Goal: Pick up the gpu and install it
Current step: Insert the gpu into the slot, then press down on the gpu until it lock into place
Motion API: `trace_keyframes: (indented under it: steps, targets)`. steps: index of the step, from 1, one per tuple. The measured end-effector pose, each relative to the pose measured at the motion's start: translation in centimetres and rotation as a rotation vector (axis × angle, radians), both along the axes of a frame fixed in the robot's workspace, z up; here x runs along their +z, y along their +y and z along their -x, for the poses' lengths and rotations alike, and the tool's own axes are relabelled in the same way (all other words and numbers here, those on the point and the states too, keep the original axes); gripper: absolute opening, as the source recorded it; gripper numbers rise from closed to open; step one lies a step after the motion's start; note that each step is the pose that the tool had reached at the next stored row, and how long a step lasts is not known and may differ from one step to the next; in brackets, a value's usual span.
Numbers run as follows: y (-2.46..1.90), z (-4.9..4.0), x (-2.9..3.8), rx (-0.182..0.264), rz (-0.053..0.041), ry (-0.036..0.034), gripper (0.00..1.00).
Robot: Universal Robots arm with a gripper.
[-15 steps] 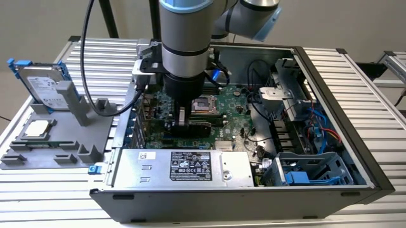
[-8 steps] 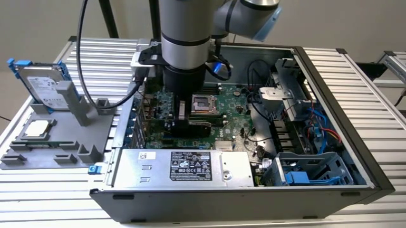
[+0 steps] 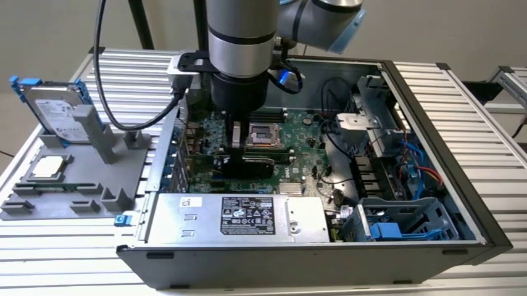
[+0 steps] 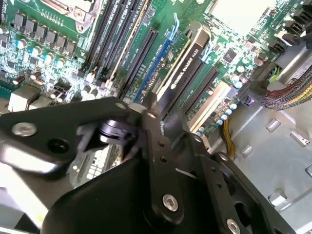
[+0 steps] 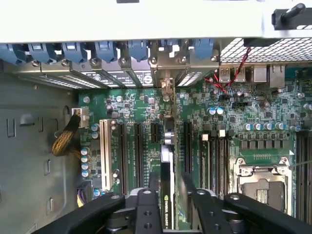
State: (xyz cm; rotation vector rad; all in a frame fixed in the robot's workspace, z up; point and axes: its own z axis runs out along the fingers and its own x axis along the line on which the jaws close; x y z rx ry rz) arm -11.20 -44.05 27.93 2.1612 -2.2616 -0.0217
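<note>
The gpu (image 5: 167,202) stands on edge inside the open computer case (image 3: 428,154), lined up along an expansion slot on the green motherboard (image 5: 131,105). Its silver bracket (image 5: 168,87) meets the rear slot openings. My gripper (image 5: 169,195) reaches down from above, with one black finger on each side of the card, and is shut on it. In the exterior view my gripper (image 3: 244,154) is low over the board, with the card's black body (image 3: 251,166) just below it. The second wrist view shows the gpu's labelled top edge (image 4: 187,63) running away from a finger (image 4: 152,105).
The empty CPU socket (image 3: 268,134) and memory slots lie beside the card. A power supply (image 3: 247,216) fills the case front, and cables (image 3: 411,166) and a drive cage (image 3: 395,225) fill the exterior view's right. Outside, a grey fixture (image 3: 74,185) holds a hard drive (image 3: 58,114) and a CPU chip (image 3: 48,168).
</note>
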Motion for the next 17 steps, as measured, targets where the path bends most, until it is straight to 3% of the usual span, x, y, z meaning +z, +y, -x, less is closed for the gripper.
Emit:
trace_keyframes:
  steps: [17]
  targets:
    - [0.28,0.00,0.00,0.000,0.0002,0.0000,0.00]
